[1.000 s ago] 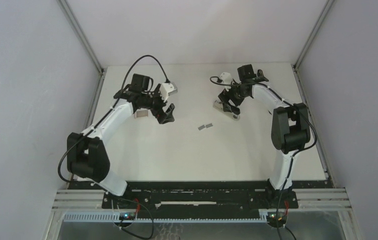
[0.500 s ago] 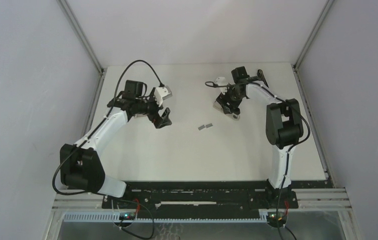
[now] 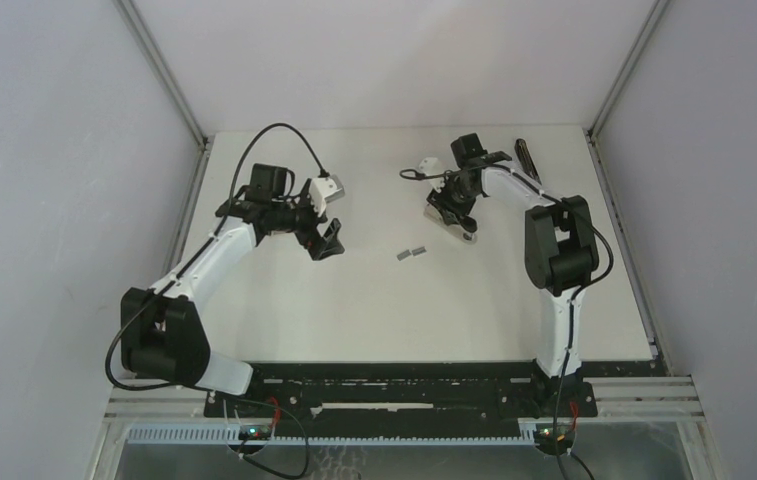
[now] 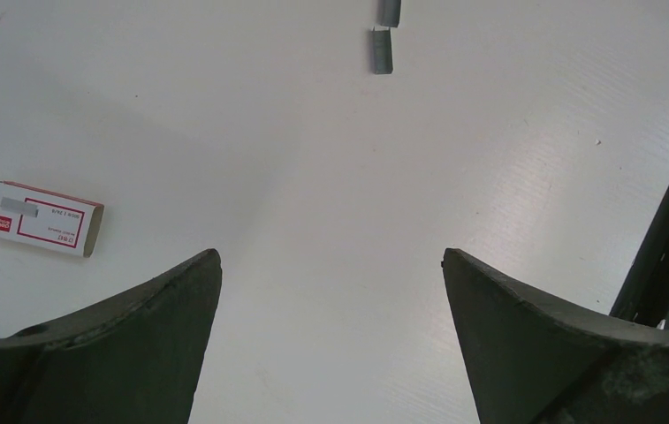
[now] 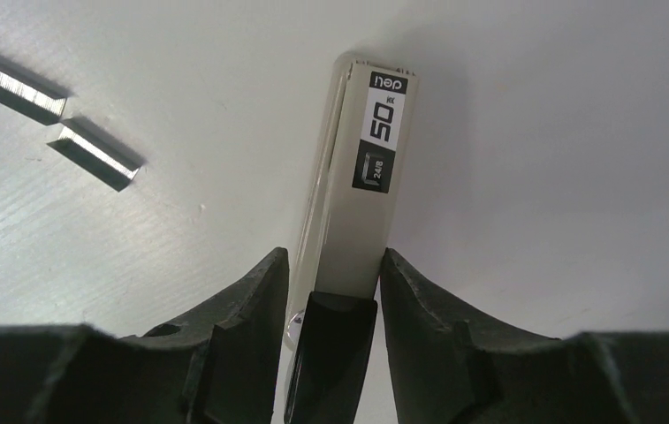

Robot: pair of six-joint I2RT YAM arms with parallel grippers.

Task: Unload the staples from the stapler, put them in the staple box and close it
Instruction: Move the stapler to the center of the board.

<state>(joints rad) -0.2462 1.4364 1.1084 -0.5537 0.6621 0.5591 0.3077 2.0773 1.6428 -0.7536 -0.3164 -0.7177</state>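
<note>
Two short strips of staples (image 5: pixel 96 155): grey metal with a fine ribbed sheen, lying loose near the middle of the table, end to end with a small gap. Clear of the stapler, off to its left in the right wrist view.

Stapler (image 5: pixel 361 203): long and narrow, with a smooth cream body, a rounded far end, a black label with white lettering on top and a black part at the near end. Flat on the table.

Right gripper (image 5: pixel 334 258): matte black, curved fingers, drawn in narrow around the stapler's near end, one on each side and close against it. Impossible to tell whether truly clamped or just short of touching.

Left gripper (image 4: pixel 330 256): hovering over bare table, jaws spread wide, nothing between them. To its left in the left wrist view, a small flat rectangular cardboard box (image 4: pixel 45 218), white with a pink-red border.

Table (image 3: pixel 374 310): flat, matte white, faintly grained. Plain pale grey walls (image 3: pixel 54 150) on the left, right and back, with slim metal rails (image 3: pixel 159 70) running up the corners. Arms with white links and black joints.
</note>
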